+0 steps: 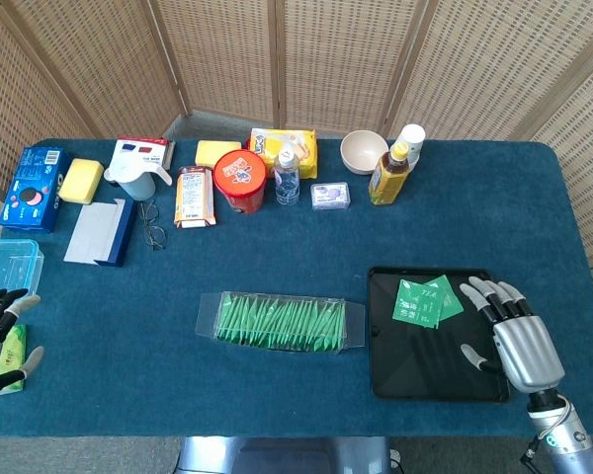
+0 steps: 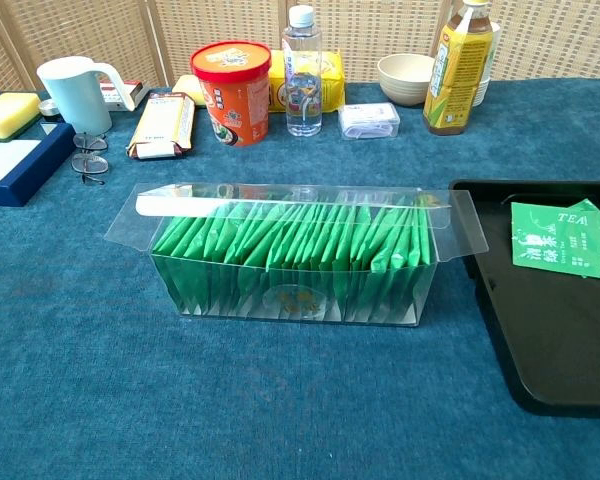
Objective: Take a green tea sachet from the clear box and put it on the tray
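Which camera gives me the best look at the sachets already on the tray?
Head view: the green tea sachets lie whole and overlapping on the black tray, beside the right hand. Chest view shows them larger, print readable, but cut by the frame's right edge.

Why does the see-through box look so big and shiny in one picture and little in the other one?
In the chest view the clear box sits close to the camera, so it looks big, and its lid flaps catch pale glare. In the head view the box is seen from high above, so it looks small. Both pictures are sharp and evenly lit.
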`<state>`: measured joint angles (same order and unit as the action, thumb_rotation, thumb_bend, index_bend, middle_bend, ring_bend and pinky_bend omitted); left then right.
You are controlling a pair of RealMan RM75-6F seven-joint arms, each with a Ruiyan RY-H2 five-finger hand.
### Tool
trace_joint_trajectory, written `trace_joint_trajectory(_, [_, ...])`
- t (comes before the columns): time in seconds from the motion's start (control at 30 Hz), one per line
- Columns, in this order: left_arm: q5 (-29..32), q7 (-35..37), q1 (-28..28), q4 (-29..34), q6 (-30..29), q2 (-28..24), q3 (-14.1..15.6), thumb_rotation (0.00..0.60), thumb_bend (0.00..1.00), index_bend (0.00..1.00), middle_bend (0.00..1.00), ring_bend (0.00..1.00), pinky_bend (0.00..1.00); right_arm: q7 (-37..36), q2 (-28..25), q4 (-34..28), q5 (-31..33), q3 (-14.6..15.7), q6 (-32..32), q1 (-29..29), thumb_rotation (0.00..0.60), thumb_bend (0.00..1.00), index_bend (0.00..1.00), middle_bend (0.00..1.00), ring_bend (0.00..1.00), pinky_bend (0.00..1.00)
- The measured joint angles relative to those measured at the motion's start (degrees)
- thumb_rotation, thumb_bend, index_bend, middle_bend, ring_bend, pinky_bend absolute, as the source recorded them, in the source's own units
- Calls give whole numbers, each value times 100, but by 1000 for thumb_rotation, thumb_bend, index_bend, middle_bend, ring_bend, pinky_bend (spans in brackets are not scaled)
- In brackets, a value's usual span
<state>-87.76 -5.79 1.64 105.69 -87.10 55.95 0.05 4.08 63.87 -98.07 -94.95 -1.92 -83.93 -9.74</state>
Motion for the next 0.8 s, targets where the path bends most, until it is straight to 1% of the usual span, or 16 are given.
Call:
trace_joint_trajectory(0.2, [64, -6, 16, 6, 77, -9, 8, 600, 268, 198, 166, 108, 248, -11, 26, 11, 35, 3, 37, -11, 600, 242, 124, 124, 137, 133])
trace_joint_trajectory(0.53, [-71, 78, -66, 14, -133, -91, 8, 600, 268, 196, 166, 108, 247, -254, -34, 1, -180, 12, -74, -40, 600, 242, 109, 124, 136, 132])
trace_joint_trajectory(0.8, [-125, 75, -54, 9, -106, -66, 21, 600, 268, 196, 166, 108, 248, -524, -97, -184, -510, -6, 103, -326, 600, 241, 89, 119, 135, 133])
